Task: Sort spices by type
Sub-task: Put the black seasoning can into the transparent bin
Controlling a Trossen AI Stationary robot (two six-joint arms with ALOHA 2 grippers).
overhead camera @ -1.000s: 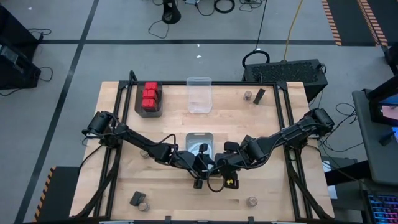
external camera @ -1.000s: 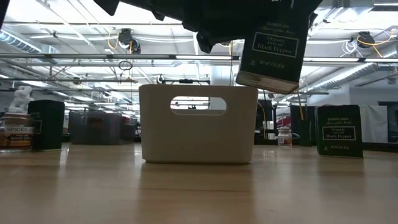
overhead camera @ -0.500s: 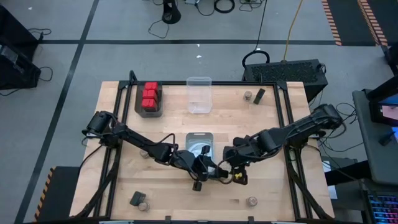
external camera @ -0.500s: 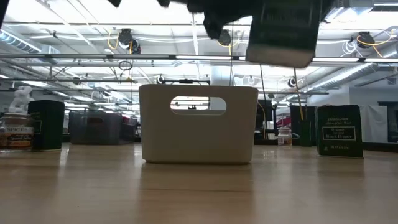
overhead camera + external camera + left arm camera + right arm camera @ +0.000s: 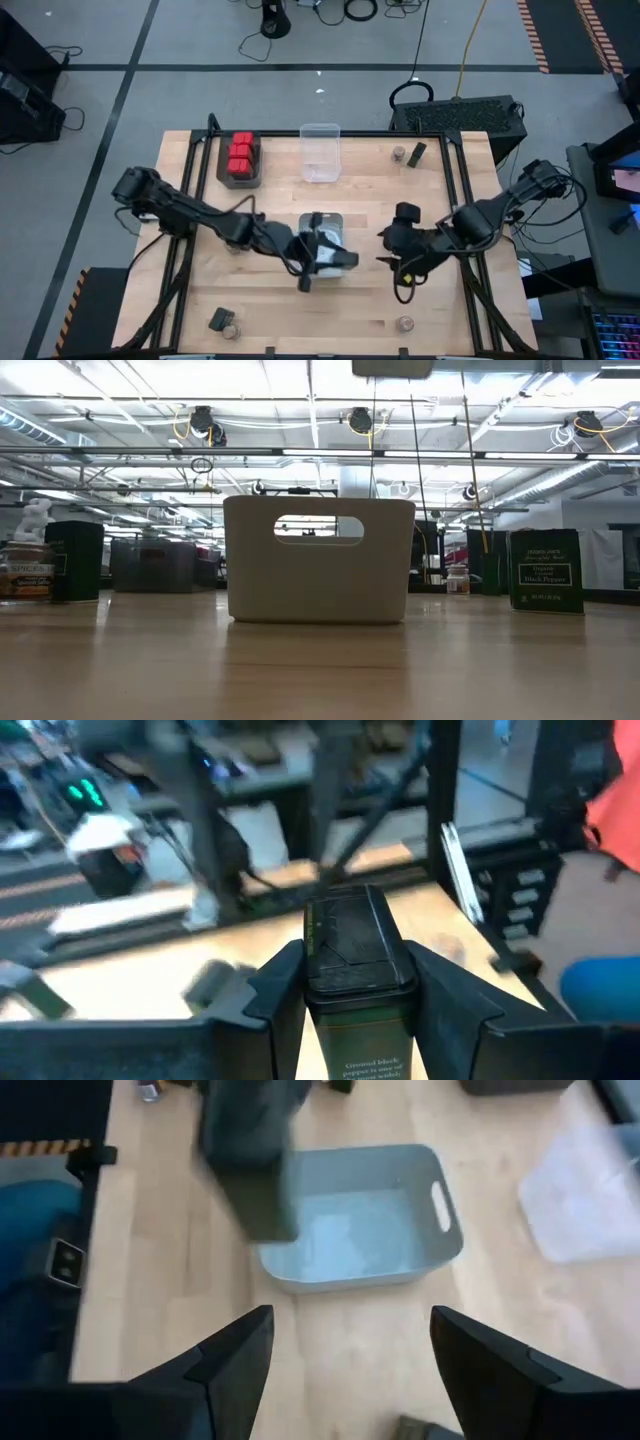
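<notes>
A black pepper tin [image 5: 355, 960] is held in my left gripper [image 5: 355, 970], which hovers over the near rim of the grey bin [image 5: 322, 228]; its underside shows at the top edge of the low view [image 5: 392, 367]. My right gripper [image 5: 392, 248] hangs open to the right of the bin, touching nothing. Red boxes [image 5: 241, 153] sit in a dark tray at the far left. Another black tin [image 5: 417, 152] and a jar [image 5: 399, 153] stand at the far right. A tin [image 5: 217, 318] and a jar [image 5: 229, 330] stand near left, and a jar [image 5: 405, 323] near right. My left gripper pinches the black pepper tin between its two fingers [image 5: 280, 990], one on each of two opposite side faces [image 5: 400, 990]. The tin stands upright across the fingers, and its lidded end [image 5: 352, 925] faces up. It is lifted clear of the table, above the grey bin.
A clear plastic bin [image 5: 320, 150] stands at the far edge, centre. In the low view the grey bin [image 5: 318, 560] fills the middle, with a tin [image 5: 545, 570] to its right and a tin [image 5: 75, 560] and a jar [image 5: 25, 570] to its left. Bare wood lies between bin and near edge.
The two grippers were together at the tin just near of the grey bin. My right gripper has drawn back toward the table's right edge without the tin. My left gripper has carried the tin up and toward the far edge, over the bin; the tin has risen out of the low view.
</notes>
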